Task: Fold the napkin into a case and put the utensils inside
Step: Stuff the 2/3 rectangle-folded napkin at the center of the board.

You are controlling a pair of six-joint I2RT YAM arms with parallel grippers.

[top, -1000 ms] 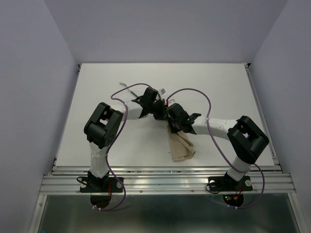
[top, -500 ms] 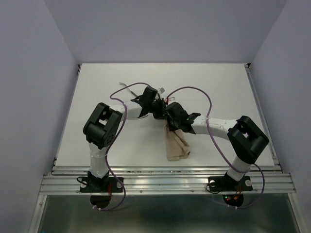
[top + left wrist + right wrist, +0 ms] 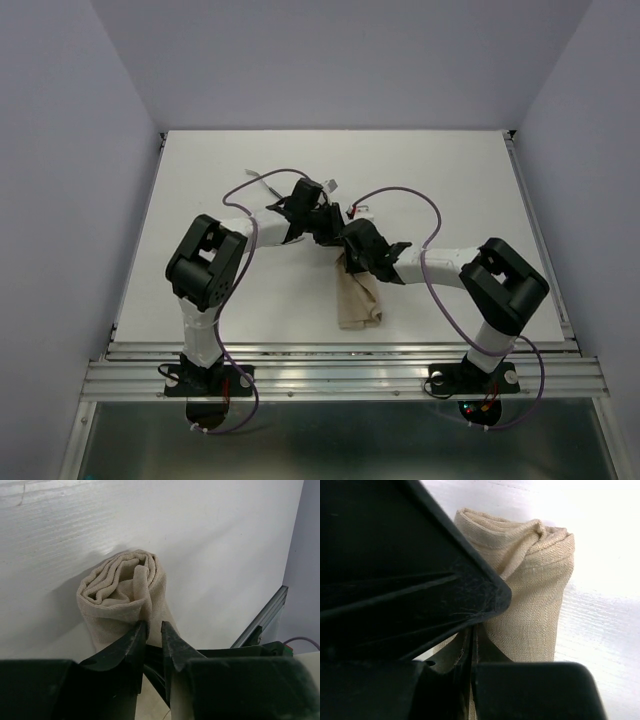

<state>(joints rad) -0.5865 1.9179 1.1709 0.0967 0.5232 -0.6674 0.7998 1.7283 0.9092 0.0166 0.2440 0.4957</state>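
The napkin [image 3: 356, 300], bunched just below centre of the top view, is pinched in the closed right gripper [image 3: 471, 642]; the left gripper [image 3: 153, 627] is parted slightly at its edge. If dragged one-sided, the folds could be undone

The white table [image 3: 460, 180] is a flat matte sheet, closed in by pale walls on 3 sides, with a ribbed metal rail [image 3: 340, 366] along its near edge. 1 cloth lies on it: the beige napkin [image 3: 358, 302], bunched into a narrow oblong, a little right of centre and close to the rail. Its near end rests on the surface in loose rolled layers. A slim pale piece [image 3: 262, 178] lies left of centre near the back, too small to identify.
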